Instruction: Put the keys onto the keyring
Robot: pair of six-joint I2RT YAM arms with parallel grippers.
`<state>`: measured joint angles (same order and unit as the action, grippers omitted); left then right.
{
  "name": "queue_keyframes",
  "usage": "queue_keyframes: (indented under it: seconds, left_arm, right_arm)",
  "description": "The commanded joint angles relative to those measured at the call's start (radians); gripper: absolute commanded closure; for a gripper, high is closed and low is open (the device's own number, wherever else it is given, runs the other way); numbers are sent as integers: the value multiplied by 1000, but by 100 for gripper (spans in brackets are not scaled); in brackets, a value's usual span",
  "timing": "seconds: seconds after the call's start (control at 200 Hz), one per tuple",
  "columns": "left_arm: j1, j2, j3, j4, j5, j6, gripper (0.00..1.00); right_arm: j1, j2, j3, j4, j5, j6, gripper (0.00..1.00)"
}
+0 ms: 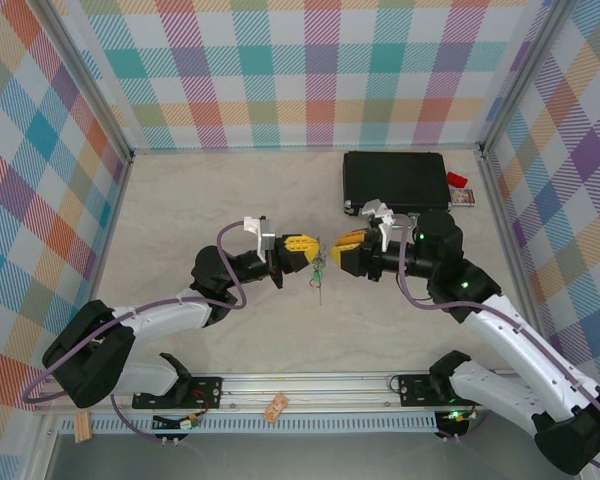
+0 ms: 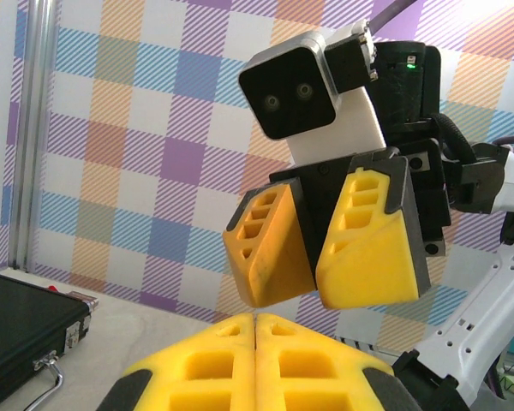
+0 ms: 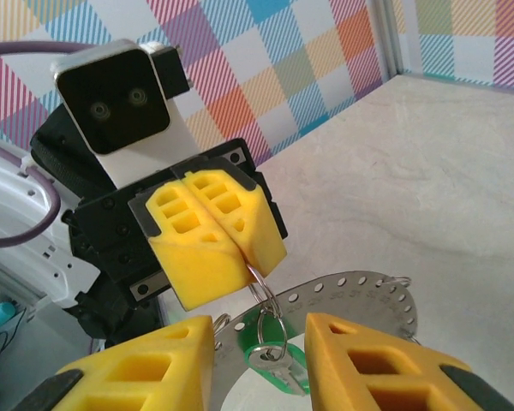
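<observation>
From above, my left end effector (image 1: pixel 310 250) and right end effector (image 1: pixel 337 250) meet tip to tip over the middle of the counter (image 1: pixel 180 220), well in from every edge. The keys (image 1: pixel 318 272) dangle just below the gap. At this size I cannot make out the ring.

From my left wrist, my left fingers (image 2: pixel 206 360) are pressed flat together. The right end effector (image 2: pixel 313 287) faces them with a narrow gap showing.

From my right wrist, the left end effector (image 3: pixel 240 257) pinches a small wire loop (image 3: pixel 261 291). The keyring (image 3: pixel 360 295), a flat perforated grey band, hangs there with a green-headed key (image 3: pixel 270 353). My right end effector (image 3: pixel 257 325) stands spread on either side of the key, gripping nothing.

I judge the band stiff, smooth and slippery, and it looks free to swing. The keys look light and easily twisted. I would take the band flat across its width, near the loop.
</observation>
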<state>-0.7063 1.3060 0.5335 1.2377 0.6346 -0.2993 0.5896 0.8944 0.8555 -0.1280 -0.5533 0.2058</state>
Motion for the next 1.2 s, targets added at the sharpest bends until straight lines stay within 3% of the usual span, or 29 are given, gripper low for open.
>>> queue_keyframes:
  seconds: [0.0, 0.38, 0.585, 0.72, 0.87, 0.935, 1.195]
  left_arm:
    - [-8, -27, 5, 82, 9, -10, 100]
    - [-10, -24, 8, 82, 13, -16, 100]
    - [-10, -19, 10, 83, 13, -17, 100]
    - [-10, -17, 9, 82, 10, -17, 100]
    - [-10, -18, 1, 77, -3, -16, 100]
    - [-9, -20, -9, 65, -28, -8, 83]
    - [-6, -71, -37, -45, -64, 45, 68]
  right_arm:
    - [5, 28, 26, 19, -62, -46, 67]
    - [4, 117, 57, 51, -153, -59, 69]
    - [4, 131, 65, 48, -175, -60, 83]
    - [4, 126, 65, 31, -168, -73, 99]
    - [4, 113, 78, -24, -137, -116, 100]
    - [4, 109, 89, -57, -121, -140, 100]
    - [4, 116, 145, -193, -75, -231, 100]
